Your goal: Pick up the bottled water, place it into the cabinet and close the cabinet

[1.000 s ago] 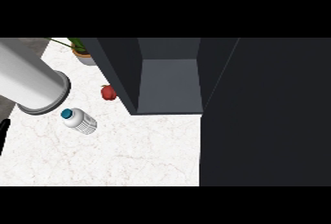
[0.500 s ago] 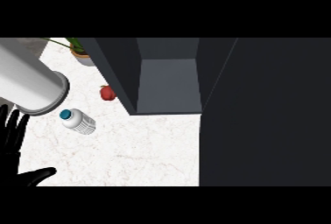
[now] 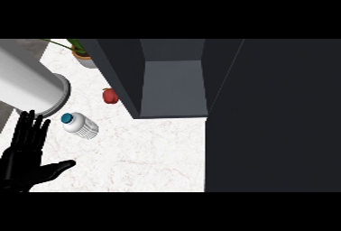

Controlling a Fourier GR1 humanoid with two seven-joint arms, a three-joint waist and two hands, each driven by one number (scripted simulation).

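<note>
Now, left hand: the black left hand (image 3: 25, 155) shows at the lower left of the head view, over the counter's left edge, fingers straight and spread apart, thumb out to the right, holding nothing.
Bottled water: the bottled water (image 3: 80, 126) stands upright on the white counter (image 3: 146, 158), just to the right of the fingertips, not touching the hand; its blue cap points up.
Cylinder: a large grey cylinder (image 3: 30, 83) sits just behind the bottle, near the counter's left edge.
Red object: a small red object (image 3: 110, 95) rests farther back, close to the cabinet's left wall.
Cabinet: the dark cabinet (image 3: 170, 81) stands open at the counter's far side, its grey inside visible.
Door: the cabinet's dark door (image 3: 273, 117) fills the right side.
Plant: a potted plant (image 3: 81, 53) stands at the far left corner.
</note>
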